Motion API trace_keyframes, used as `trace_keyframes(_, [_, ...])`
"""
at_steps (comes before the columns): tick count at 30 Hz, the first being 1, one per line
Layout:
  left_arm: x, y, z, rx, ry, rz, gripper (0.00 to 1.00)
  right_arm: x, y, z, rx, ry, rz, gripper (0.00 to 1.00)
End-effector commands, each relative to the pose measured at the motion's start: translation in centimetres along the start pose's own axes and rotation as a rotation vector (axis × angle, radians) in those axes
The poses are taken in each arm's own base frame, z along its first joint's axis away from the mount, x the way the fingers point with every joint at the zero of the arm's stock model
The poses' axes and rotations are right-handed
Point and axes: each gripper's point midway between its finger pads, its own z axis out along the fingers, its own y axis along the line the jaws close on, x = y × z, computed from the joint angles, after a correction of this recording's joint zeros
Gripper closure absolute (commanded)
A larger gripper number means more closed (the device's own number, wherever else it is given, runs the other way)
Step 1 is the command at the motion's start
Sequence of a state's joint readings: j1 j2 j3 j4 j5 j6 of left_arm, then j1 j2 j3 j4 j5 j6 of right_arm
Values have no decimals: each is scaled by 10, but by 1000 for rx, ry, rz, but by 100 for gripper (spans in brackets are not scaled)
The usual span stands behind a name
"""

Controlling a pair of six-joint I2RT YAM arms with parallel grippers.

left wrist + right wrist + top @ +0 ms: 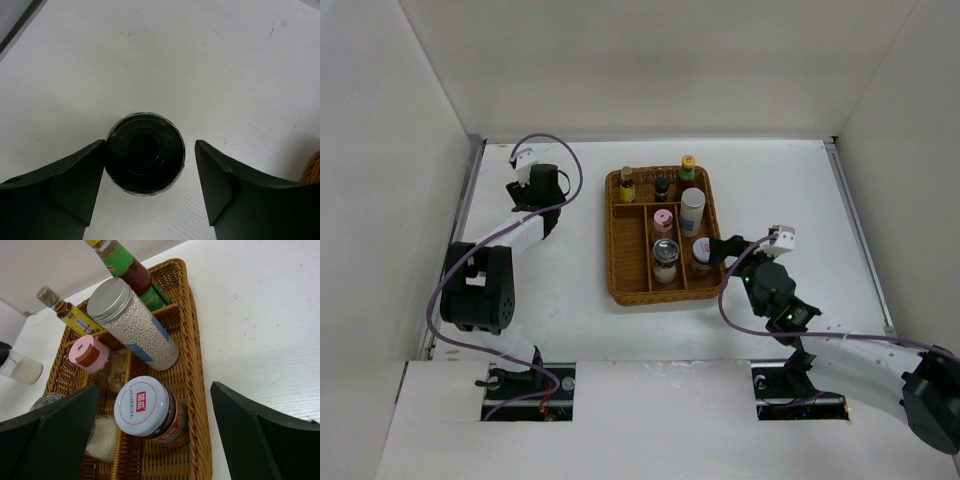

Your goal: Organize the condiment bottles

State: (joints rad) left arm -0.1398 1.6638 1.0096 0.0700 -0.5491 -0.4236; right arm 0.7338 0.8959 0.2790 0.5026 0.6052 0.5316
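My left claw [150,145] stood spread around the black-capped bottle [144,152] on the bare table [210,60], left of the wicker tray [620,270], presumably to pinch it. My right claw [154,387] hung spread over the white-lidded jar [142,405], which sat in the tray's right-hand compartment.

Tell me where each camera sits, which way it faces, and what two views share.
Top external: above and behind the arm bases, looking down on the white table, the brown wicker divided tray, the left arm and right arm.
Left wrist: on the left arm, facing straight down at a round black-capped bottle; its own dark fingers flank it.
Right wrist: on the right arm, angled down into the tray; its open fingers frame a white-lidded red-logo jar.
Shared: top external also shows that jar.
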Motion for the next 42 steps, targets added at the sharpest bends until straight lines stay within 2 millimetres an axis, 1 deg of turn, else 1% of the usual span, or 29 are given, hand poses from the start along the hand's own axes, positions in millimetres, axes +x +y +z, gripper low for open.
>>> trace_keyframes(1, [-20,-12,-2,45,-46,-39,40,-23,13,1,-35,-65,57,0])
trace_keyframes(2, [-22,-10,-3,44,-50,-45,48,-22,12,1,-31,-63,62,0])
trace_keyframes(3, [-26,-11,-7,46,-59,-49,54,-21,12,1,-33,-60,64,0])
trace_keyframes(5, [-39,-11,-19,57,-94,-67,61,-21,14,2,-37,-58,58,0])
trace_keyframes(6, [-48,-15,-30,71,-122,-78,62,-22,13,2,-31,-62,53,0])
trace_keyframes(7, [-58,-19,-43,88,-152,-85,63,-21,12,3,-27,-59,52,0])
trace_keyframes(8, [-71,-25,-60,111,-190,-98,63,-18,13,4,-28,-51,52,0])
trace_keyframes(10, [-89,-38,-97,174,-251,-113,63,-16,14,4,-35,-42,50,0])
trace_keyframes(12, [-96,-54,-132,257,-286,-113,62,-18,13,4,-29,-50,45,0])
trace_keyframes(14, [-91,-70,-158,341,-282,-107,62,-17,13,4,-29,-48,54,0])
trace_keyframes(15, [-85,-79,-170,381,-275,-99,62,-17,13,4,-31,-45,54,0])
trace_keyframes(17, [-66,-99,-192,464,-251,-77,62,-18,14,4,-33,-48,49,0])
trace_keyframes(19, [-44,-120,-207,526,-215,-47,62,-20,11,3,-23,-59,49,0])
trace_keyframes(22, [-20,-148,-224,592,-183,-6,62,-18,13,4,-32,-49,52,0])
trace_keyframes(24, [-11,-159,-223,601,-177,3,61,-20,12,4,-20,-56,42,0])
trace_keyframes(26, [-7,-168,-221,612,-172,-10,61,-18,11,5,-15,-52,36,0])
trace_keyframes(28, [0,-172,-215,602,-166,-1,61,-16,12,5,-21,-44,35,0])
trace_keyframes(30, [10,-173,-202,576,-154,17,61,-22,10,4,-15,-63,39,0])
trace_keyframes(33, [31,-173,-180,539,-126,47,61,-21,10,2,-20,-62,44,0])
trace_keyframes(36, [51,-179,-168,542,-111,45,61,-22,8,4,-3,-70,37,0])
trace_keyframes(39, [66,-186,-161,550,-93,58,57,-19,7,5,-1,-61,36,0])
trace_keyframes(42, [68,-185,-159,545,-93,60,48,-24,4,2,10,-84,42,0])
